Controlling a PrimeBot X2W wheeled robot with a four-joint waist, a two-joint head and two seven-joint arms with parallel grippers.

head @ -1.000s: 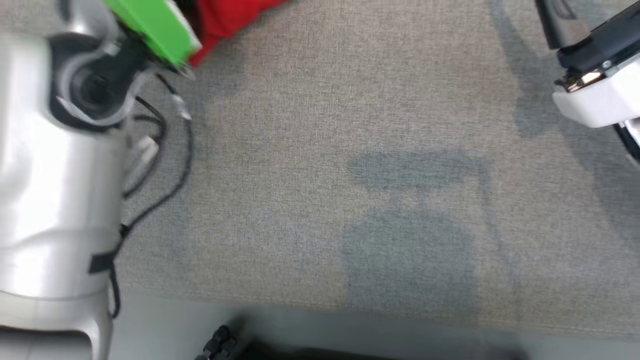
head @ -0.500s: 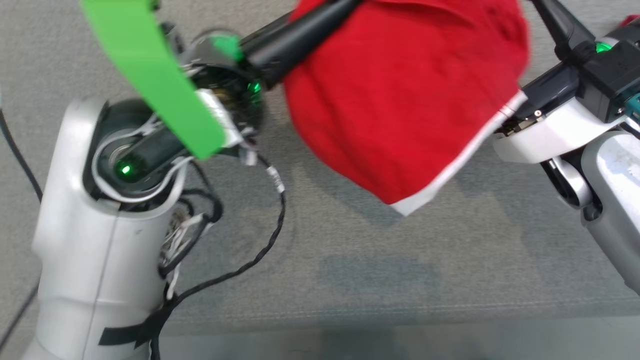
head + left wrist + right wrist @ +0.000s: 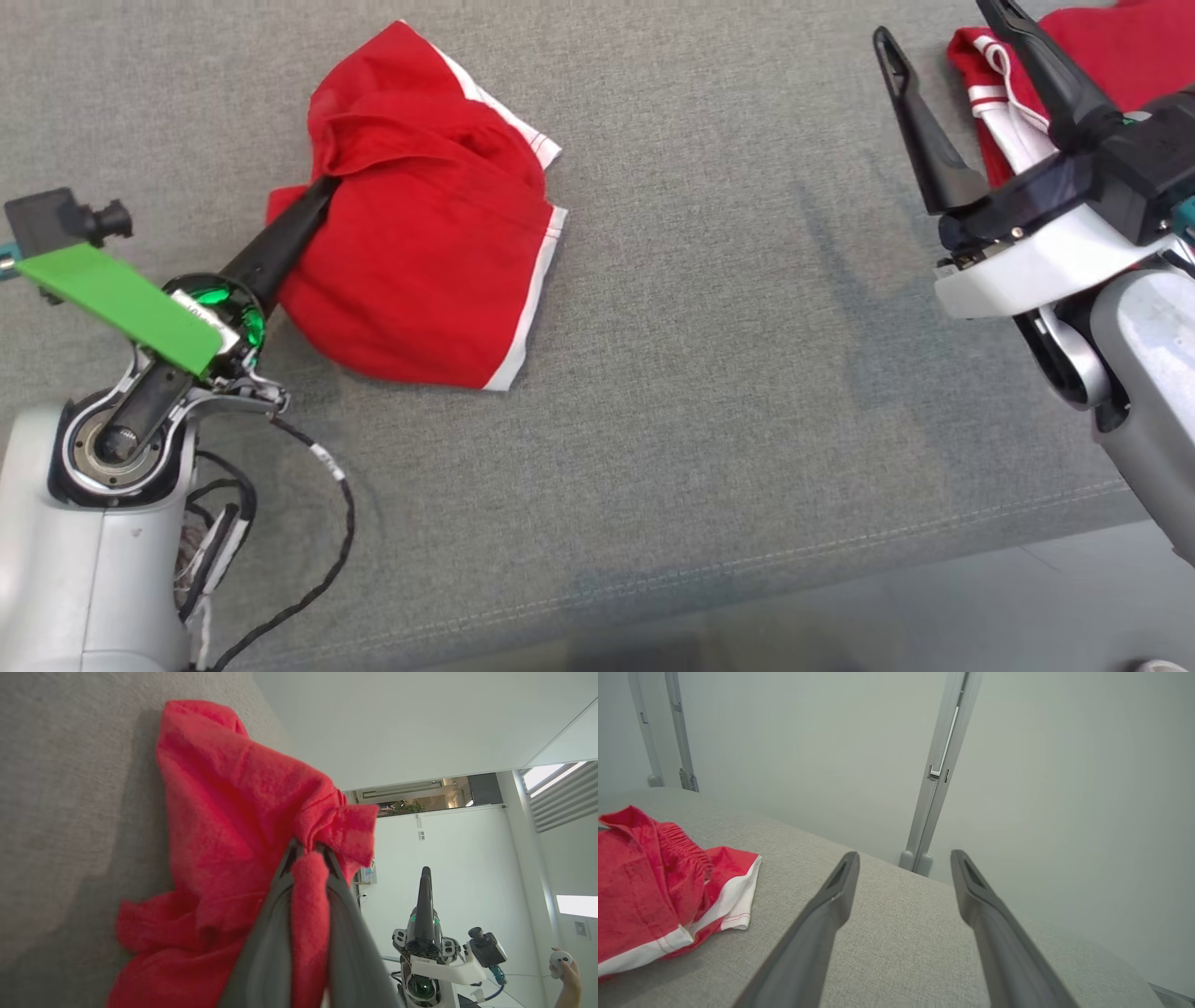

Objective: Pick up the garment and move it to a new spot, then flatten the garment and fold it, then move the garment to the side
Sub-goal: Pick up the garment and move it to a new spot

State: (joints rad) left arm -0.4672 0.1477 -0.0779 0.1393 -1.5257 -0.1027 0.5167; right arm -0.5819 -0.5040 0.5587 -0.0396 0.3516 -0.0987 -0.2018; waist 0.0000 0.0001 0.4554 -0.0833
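Your left end effector (image 3: 308, 858) is clamped on a bunched fold of the red fabric shorts with white trim (image 3: 420, 271). The left wrist view shows red cloth pinched between the two dark fingers. The shorts lie in a crumpled heap on the left part of the grey woven fabric surface (image 3: 709, 392), with one white-edged leg opening facing right and another folded over at the top.

Your right end effector (image 3: 938, 33) is spread wide and holds nothing. It hovers well to the right of the shorts, just beside a second red garment with white stripes and a drawstring (image 3: 1083, 47) at the far right.

Half a second ago the shorts were up in the air, held by your left arm alone and close to the head camera. Now they are down on the surface, only the left side has a grip, and the right fingers are still open. The head camera has also shifted, so where things sit in the picture cannot be compared directly.

The carry to a new spot looks essentially done. The shorts are still wadded, so flattening is probably next. That likely means releasing the left pinch and taking hold of the edges to spread them.
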